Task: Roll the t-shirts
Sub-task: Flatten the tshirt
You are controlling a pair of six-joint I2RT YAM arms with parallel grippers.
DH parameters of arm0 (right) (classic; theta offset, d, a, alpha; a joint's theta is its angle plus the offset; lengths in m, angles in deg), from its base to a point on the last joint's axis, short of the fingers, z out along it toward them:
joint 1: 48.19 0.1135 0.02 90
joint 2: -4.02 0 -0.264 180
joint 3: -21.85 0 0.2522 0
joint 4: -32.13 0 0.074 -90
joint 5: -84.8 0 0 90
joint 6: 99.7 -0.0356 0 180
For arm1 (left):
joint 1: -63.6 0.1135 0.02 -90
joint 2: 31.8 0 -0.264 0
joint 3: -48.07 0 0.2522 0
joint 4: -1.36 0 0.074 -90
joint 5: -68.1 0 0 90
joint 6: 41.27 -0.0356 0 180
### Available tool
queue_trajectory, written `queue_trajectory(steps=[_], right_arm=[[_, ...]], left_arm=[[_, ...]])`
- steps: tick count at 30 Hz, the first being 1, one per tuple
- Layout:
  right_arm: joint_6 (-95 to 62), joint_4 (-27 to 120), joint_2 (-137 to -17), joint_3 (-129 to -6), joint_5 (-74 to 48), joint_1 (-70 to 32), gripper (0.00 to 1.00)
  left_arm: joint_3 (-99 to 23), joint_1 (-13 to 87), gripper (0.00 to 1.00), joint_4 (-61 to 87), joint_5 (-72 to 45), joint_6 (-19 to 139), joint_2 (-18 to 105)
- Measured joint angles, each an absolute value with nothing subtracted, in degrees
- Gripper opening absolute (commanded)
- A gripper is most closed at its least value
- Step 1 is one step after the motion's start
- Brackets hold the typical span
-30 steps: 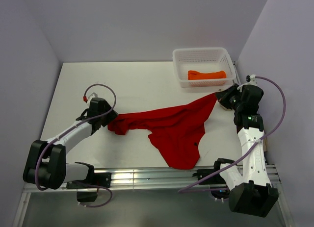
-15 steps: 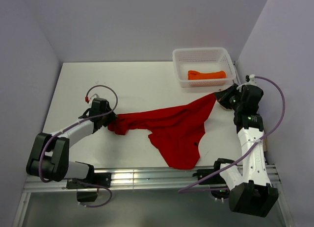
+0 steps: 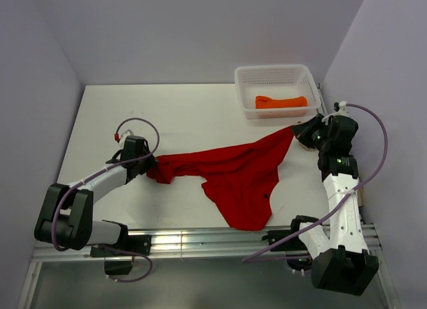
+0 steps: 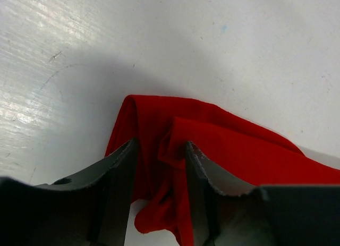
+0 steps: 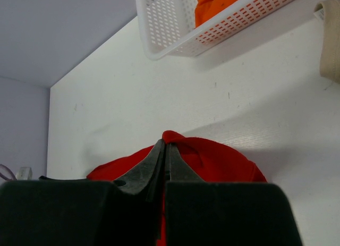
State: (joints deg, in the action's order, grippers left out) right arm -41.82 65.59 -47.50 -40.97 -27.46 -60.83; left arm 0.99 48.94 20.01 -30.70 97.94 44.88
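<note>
The bright red t-shirt (image 3: 240, 172) lies stretched and crumpled across the white table, its lower part hanging towards the near edge. My left gripper (image 3: 149, 165) is at its bunched left end; in the left wrist view the fingers (image 4: 125, 166) stand apart, with red cloth (image 4: 239, 145) bunched loosely between them. My right gripper (image 3: 299, 131) is shut on the shirt's far right corner, and the right wrist view shows the cloth (image 5: 223, 155) pinched at its tips (image 5: 166, 145). A rolled orange t-shirt (image 3: 280, 102) lies in the basket. The lilac shirt is out of view.
The white mesh basket (image 3: 273, 70) stands at the back right, just beyond my right gripper, and also shows in the right wrist view (image 5: 159, 23). A beige strip (image 5: 329, 39) shows at the right edge of that view. Grey walls enclose the table on three sides.
My left gripper has shifted slightly nearer and to the right at the shirt's left end. The shirt and my right arm have hardly moved.
</note>
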Motion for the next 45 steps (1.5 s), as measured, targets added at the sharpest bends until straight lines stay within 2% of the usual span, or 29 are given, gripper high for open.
queue_trajectory(steps=[7, 12, 15, 18, 19, 26, 31, 39, 45], right_arm=[[-41.8, 65.5, -47.5, -41.0, -27.8, -60.8, 0.0], [-41.8, 65.5, -47.5, -40.9, -28.0, -60.8, 0.0], [-41.9, 65.0, -47.5, -40.3, -28.2, -60.8, 0.0], [-42.1, 64.9, -47.5, -40.1, -28.4, -60.8, 0.0], [-42.2, 64.7, -47.5, -40.1, -28.5, -60.8, 0.0], [-42.4, 64.5, -47.5, -40.1, -28.7, -60.8, 0.0], [-43.3, 63.7, -47.5, -40.1, -29.6, -60.0, 0.0], [-47.0, 62.4, -47.1, -42.3, -30.8, -52.0, 0.0], [-48.4, 62.7, -41.6, -52.1, -32.9, -51.3, 0.0]], left_arm=[[1.0, 48.9, 0.34, 18.6, -29.7, 97.7, 46.6], [1.0, 48.9, 0.33, 17.8, -29.1, 97.7, 46.6], [1.0, 48.9, 0.25, 16.6, -28.6, 97.9, 46.9], [1.0, 48.9, 0.03, 15.7, -27.8, 98.2, 47.2], [1.0, 48.9, 0.01, 15.5, -27.6, 98.1, 47.2], [-0.5, 48.9, 0.0, 19.5, -29.1, 97.9, 45.2], [-4.9, 49.1, 0.01, 26.9, -31.0, 97.7, 36.4], [-21.2, 52.0, 0.0, 40.7, -33.3, 96.1, 21.8], [-35.9, 54.2, 0.0, 52.2, -36.6, 94.8, 14.4]])
